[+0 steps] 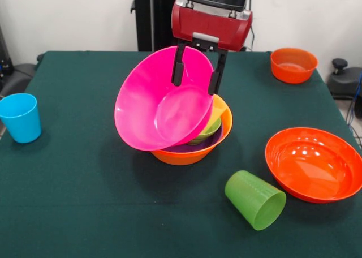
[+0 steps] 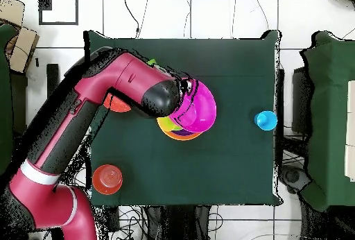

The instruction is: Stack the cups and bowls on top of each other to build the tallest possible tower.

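Open fingers straddle the pink bowl's [image 1: 153, 108] far rim; it leans tilted on the tower [image 1: 195, 147], resting there unheld.

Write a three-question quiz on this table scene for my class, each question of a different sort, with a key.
1. True or false: the pink bowl sits level on the table.
2. Which thing lies on its side? A) blue cup B) green cup C) small orange bowl
3. Fill in: the gripper's open fingers straddle the pink bowl's ____.

Key:
1. False: it is tilted, leaning against the stack in the large orange bowl.
2. B: the green cup lies on its side beside the red-orange bowl; the blue cup stands upright.
3. Rim: one finger is inside, one outside.
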Robot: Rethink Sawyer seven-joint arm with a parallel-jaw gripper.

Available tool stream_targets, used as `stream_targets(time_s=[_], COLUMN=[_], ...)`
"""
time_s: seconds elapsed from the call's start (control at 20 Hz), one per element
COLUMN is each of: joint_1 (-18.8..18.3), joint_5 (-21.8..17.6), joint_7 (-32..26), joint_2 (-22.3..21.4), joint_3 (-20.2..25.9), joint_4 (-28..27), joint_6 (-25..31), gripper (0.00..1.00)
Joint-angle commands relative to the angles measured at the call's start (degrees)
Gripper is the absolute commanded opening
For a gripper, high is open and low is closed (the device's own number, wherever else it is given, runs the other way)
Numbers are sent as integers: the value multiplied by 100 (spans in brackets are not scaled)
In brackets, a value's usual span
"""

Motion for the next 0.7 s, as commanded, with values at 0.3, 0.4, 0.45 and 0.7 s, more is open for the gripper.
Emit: stream_targets(time_s=[0.3, 0.4, 0.45, 0.7], joint_1=[463, 627, 678, 707], joint_5=[70, -61, -99, -180], joint_7=[1333, 1363, 1364, 1341], joint_2=[-197, -283, -304, -331], joint_3=[2091, 2524, 2646, 2764], joint_4=[-384, -280, -259, -241], joint_6=[187, 557, 683, 644], gripper=[100, 100, 100, 100])
